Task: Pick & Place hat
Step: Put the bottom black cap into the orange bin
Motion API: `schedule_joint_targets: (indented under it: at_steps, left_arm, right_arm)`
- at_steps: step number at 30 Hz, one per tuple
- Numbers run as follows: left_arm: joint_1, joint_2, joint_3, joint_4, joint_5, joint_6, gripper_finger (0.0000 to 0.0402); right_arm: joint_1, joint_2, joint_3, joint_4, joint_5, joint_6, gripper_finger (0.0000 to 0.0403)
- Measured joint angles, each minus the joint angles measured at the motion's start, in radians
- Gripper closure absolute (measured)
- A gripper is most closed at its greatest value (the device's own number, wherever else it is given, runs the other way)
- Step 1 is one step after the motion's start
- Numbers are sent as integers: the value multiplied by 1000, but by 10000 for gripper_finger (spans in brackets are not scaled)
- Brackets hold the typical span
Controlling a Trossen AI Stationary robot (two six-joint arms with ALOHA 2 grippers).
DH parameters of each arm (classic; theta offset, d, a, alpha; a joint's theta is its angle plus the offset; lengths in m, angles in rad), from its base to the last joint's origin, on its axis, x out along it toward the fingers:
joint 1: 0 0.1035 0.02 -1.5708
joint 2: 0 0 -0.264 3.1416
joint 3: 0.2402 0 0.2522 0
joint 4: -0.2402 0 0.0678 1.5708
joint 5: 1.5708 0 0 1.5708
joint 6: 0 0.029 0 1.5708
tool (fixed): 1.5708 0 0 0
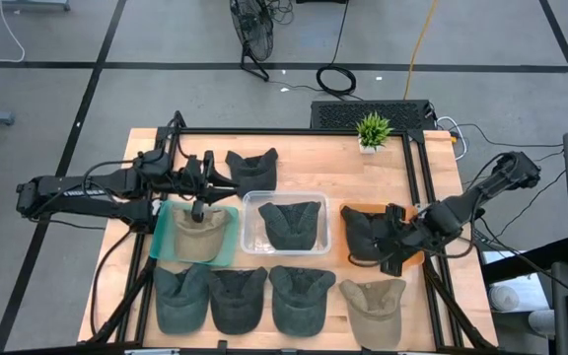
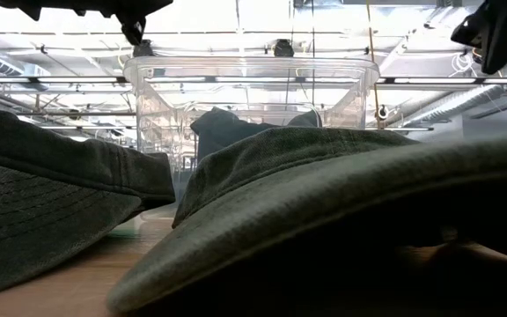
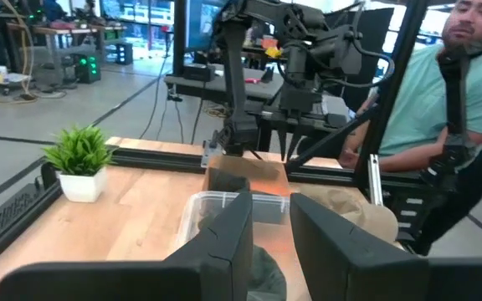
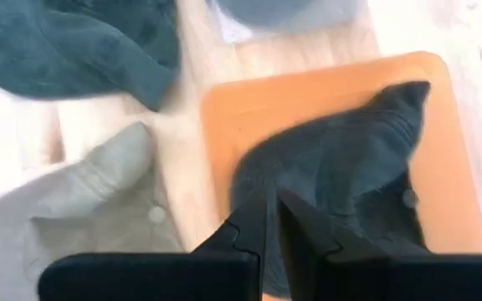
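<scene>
Two right fingers (image 4: 270,219) nearly meet over the dark hat (image 4: 341,176).

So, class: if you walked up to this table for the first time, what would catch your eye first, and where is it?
Probably the spread of caps: four in a front row, and a dark cap in the clear bin at the centre. Next, the right end effector over the dark hat on the orange mat, and the left end effector above the tan cap on the green mat.
</scene>
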Motion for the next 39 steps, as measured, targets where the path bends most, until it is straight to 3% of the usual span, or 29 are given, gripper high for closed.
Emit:
schedule_joint_targets:
  at_steps: [7,11,20,24,27,33,39]
  left_arm:
    - [-36,0,0,-55,17,144,309]
    - [-53,0,0,-36,18,104,309]
    - [-113,0,0,-57,-23,22,309]
    - [-173,0,0,-58,-115,-3,309]
    - [-231,0,0,-76,-200,-24,309]
    - [-384,0,0,-168,-366,-73,309]
    - [-520,14,0,-159,-713,-90,309]
  right_arm:
    - [10,0,-72,100,9,-17,385]
    - [-14,-5,-148,138,79,11,385]
    - [-3,-21,-199,229,578,-20,399]
    - [-6,-21,-199,350,733,-142,400]
    - [-8,-23,-213,488,786,-247,401]
    - [-10,-21,-360,851,766,-402,402]
    - [-32,-85,-369,1003,765,-601,402]
